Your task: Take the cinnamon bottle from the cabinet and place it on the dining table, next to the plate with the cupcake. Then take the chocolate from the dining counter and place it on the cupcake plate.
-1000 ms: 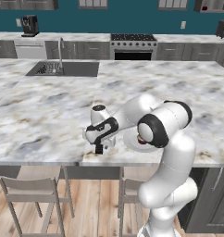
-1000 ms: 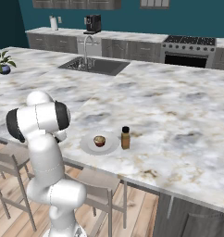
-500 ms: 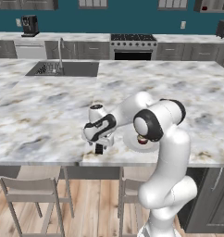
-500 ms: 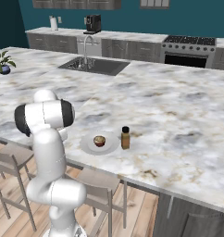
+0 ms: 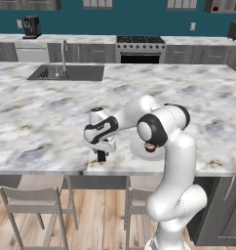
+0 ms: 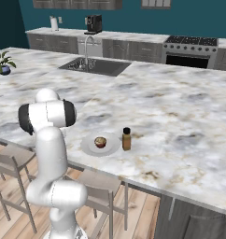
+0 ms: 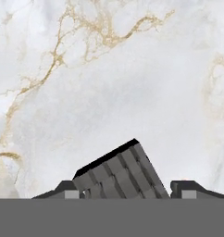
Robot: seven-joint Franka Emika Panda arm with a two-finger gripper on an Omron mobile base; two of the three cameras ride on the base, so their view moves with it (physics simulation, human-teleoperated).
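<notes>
Black chocolate lies skewed on the marble surface, between your end effector's fingertips. The jaws have narrowed from wide; contact unclear, can't tell. Bottle stands beside plate; chocolate pickup looks underway.

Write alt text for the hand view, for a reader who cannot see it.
A dark, ridged chocolate bar lies tilted between the gripper's two dark fingertips, seen from straight above. Beneath it spreads the dining counter, white marble with tan and grey veins.
</notes>
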